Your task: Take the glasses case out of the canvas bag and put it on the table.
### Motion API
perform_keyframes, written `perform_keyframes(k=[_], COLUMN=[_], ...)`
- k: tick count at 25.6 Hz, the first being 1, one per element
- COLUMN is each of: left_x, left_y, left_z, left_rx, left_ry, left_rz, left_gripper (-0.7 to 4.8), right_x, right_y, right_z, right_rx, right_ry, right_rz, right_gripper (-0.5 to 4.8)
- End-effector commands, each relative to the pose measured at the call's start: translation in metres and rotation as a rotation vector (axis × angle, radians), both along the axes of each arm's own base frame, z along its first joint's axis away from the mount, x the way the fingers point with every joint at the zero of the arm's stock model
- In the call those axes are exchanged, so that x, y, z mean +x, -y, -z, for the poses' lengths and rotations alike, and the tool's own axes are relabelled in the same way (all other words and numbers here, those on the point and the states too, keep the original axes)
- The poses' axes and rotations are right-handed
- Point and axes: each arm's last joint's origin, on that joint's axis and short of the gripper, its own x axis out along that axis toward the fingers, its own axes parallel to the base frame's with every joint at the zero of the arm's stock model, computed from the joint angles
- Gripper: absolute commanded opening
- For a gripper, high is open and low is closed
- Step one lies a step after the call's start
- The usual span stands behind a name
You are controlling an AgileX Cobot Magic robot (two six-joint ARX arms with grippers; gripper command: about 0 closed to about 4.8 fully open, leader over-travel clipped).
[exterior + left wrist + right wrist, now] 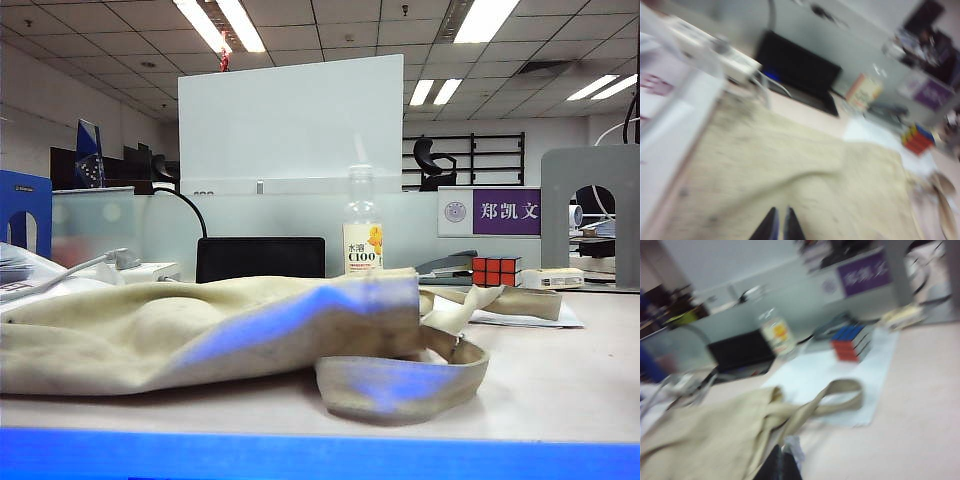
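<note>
Table (pixel 590 370) is filling the lower frame of the exterior view, canvas bag (pixel 200 330) lying slumped across its left and centre; glasses case is not showing anywhere. Left gripper (pixel 779 226) is hanging over the bag cloth, tips nearly together; right gripper (pixel 780 465) is sitting closed beside the bag's strap, holding nothing

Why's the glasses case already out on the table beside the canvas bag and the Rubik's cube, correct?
Not correct. No glasses case shows on the table in any view. The exterior view shows only the canvas bag lying flat, the Rubik's cube behind it.
</note>
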Motion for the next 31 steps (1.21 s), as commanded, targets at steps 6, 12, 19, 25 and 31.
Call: perform_keyframes(k=[6, 12, 19, 25, 31], left_x=[0.087, 0.187, 0.246, 0.249, 0.244], left_y=[0.077, 0.161, 0.249, 0.318, 0.348], left_z=[-0.079, -0.116, -0.126, -0.118, -0.070], left_rx=[0.262, 0.350, 0.408, 0.494, 0.627], left_ry=[0.013, -0.177, -0.386, -0.390, -0.503], left_rz=[0.268, 0.556, 0.773, 0.858, 0.794], left_gripper=[0.31, 1.23, 2.36, 2.42, 3.55], right_x=[-0.021, -0.037, -0.047, -0.049, -0.052], right_y=[-0.007, -0.012, -0.016, -0.017, -0.018], right_z=[-0.017, -0.035, -0.046, -0.040, -0.036], right_rx=[0.231, 0.275, 0.274, 0.300, 0.321], right_ry=[-0.193, -0.229, -0.209, -0.276, -0.332], right_rz=[-0.201, -0.358, -0.528, -0.579, -0.616], right_gripper=[-0.02, -0.02, -0.02, -0.01, -0.01])
